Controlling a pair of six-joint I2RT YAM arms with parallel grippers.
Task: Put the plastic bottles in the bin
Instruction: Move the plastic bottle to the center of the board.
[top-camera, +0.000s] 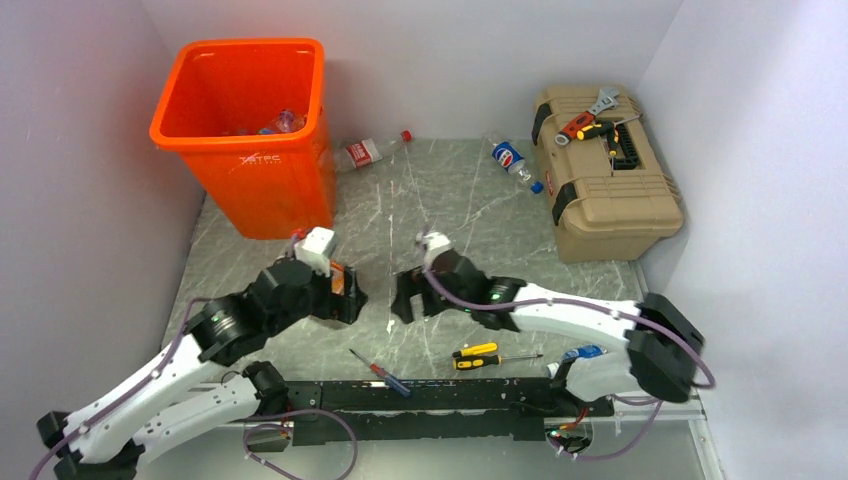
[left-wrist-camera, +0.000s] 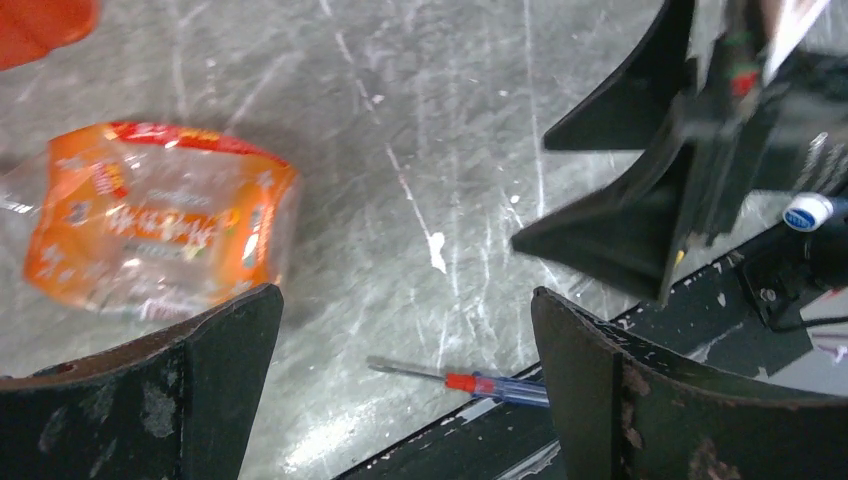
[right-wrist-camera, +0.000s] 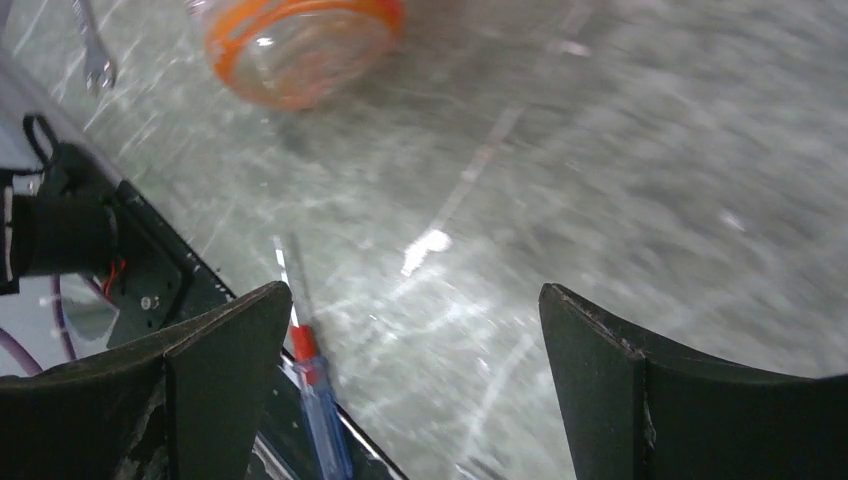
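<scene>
Both grippers are moving above the middle of the table (top-camera: 450, 200), facing each other. The left gripper (left-wrist-camera: 405, 390) stands wide and holds nothing. An orange-labelled bottle (left-wrist-camera: 150, 225) lies on its side just beyond its left finger. The right gripper (right-wrist-camera: 415, 380) is wide and empty too. Its view is blurred, so the orange-ringed shape at the top is probably that same bottle. The orange bin (top-camera: 250, 130) stands far left with bottles inside (top-camera: 285, 122). A red-labelled bottle (top-camera: 372, 150) lies just beside the bin, and a blue-labelled bottle (top-camera: 515, 163) lies near the tan toolbox (top-camera: 610, 190).
</scene>
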